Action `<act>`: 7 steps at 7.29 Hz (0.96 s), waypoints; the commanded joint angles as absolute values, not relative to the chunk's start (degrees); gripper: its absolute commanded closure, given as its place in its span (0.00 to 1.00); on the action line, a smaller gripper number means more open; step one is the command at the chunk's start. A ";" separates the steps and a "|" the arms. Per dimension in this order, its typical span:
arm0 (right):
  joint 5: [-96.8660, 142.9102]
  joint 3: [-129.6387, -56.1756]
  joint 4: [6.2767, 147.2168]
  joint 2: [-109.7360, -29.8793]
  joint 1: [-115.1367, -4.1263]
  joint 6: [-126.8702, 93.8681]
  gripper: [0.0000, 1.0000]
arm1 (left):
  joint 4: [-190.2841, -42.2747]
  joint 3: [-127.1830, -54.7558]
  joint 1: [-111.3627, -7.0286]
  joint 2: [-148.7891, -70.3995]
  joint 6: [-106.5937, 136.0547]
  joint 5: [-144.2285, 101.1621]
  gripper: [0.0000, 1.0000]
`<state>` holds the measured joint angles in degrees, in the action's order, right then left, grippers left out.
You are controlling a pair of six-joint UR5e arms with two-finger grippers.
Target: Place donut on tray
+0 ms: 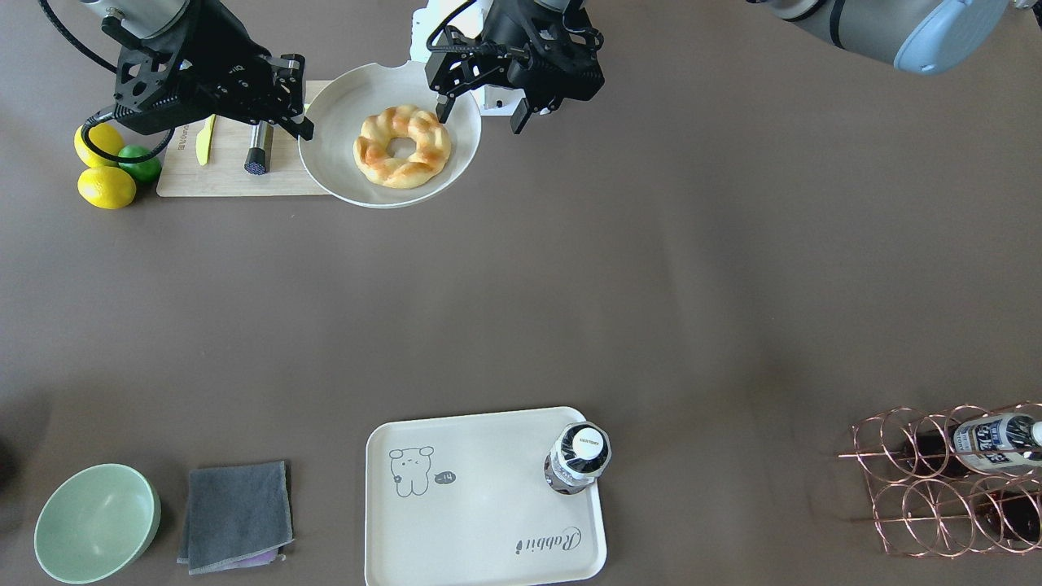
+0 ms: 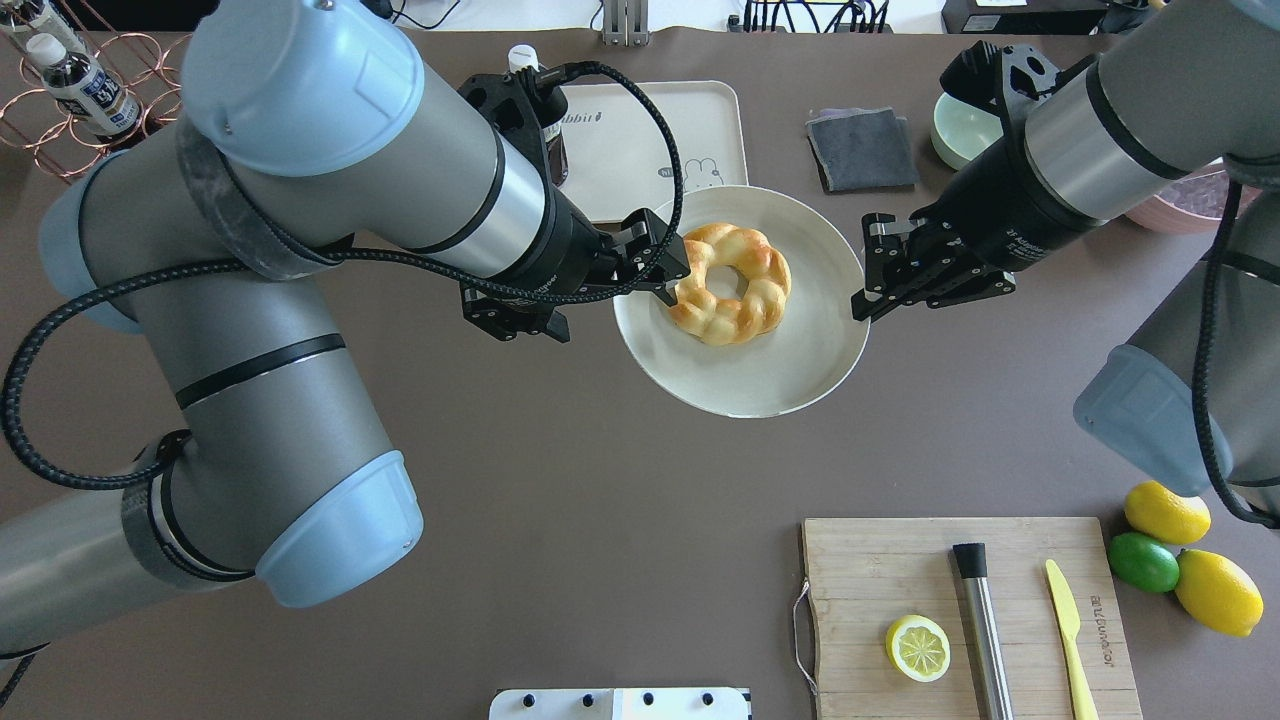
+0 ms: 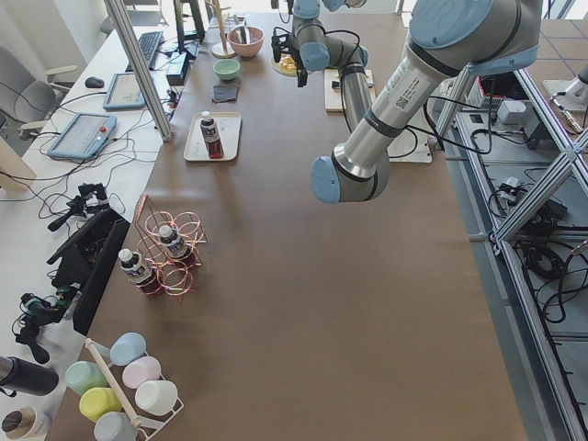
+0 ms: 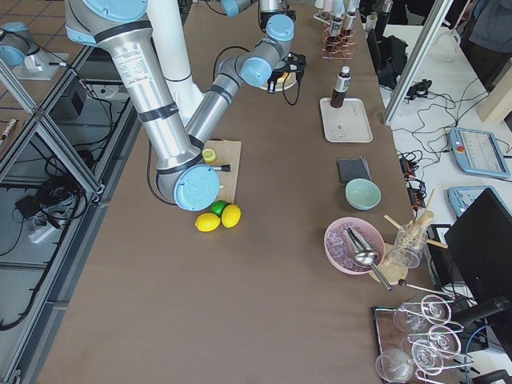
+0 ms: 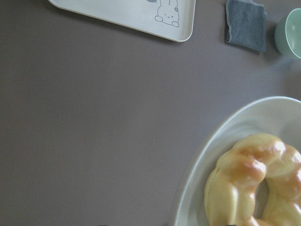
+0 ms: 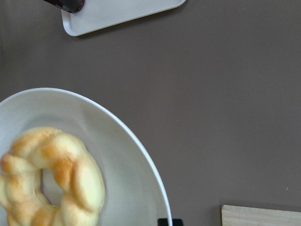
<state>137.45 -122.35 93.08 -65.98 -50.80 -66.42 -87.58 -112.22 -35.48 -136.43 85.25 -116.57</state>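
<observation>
A wide stretch of bare tabletop [image 1: 570,301] lies open between the plate [image 1: 338,114] and the tray [image 1: 480,521]. On the tray, a bottle [image 1: 578,457] stands upright in the corner nearest the robot, on its left. The rest of the tray's surface is free. A cloth [image 1: 236,514] and a bowl [image 1: 96,522] sit beside the tray on the robot's right, and a wire rack [image 1: 944,480] stands well apart on its left. At the donut [image 1: 402,146], the right fingers [image 2: 866,296] crowd the plate's rim on one side. The left fingers [image 1: 444,107], spread wide, close off the other side. The plate's side facing the tray is open.
</observation>
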 commanded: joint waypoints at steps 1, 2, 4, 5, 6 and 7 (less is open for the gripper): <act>137.37 -120.60 93.08 -66.18 -50.80 -65.57 1.00 | -87.45 -115.30 -36.90 -134.22 85.17 -116.89 0.03; 137.02 -118.41 93.08 -65.75 -50.80 -65.31 1.00 | -87.45 -116.10 -38.92 -132.99 85.17 -118.90 0.03; 136.67 -111.14 93.16 -61.72 -52.20 -66.35 1.00 | -87.45 -118.02 -41.92 -129.84 85.08 -121.46 0.03; 136.67 -105.18 93.16 -57.70 -53.08 -67.31 1.00 | -87.36 -119.43 -42.18 -127.73 85.08 -121.46 0.03; 136.41 -98.50 93.16 -53.57 -53.78 -68.46 1.00 | -87.36 -121.01 -42.36 -125.97 85.08 -121.46 0.03; 136.06 -90.17 91.25 -49.26 -54.14 -69.08 1.00 | -86.75 -122.94 -42.28 -125.16 85.17 -121.46 0.03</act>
<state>136.54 -103.12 93.08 -56.51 -53.19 -67.65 -87.35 -119.92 -42.09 -127.42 85.08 -121.38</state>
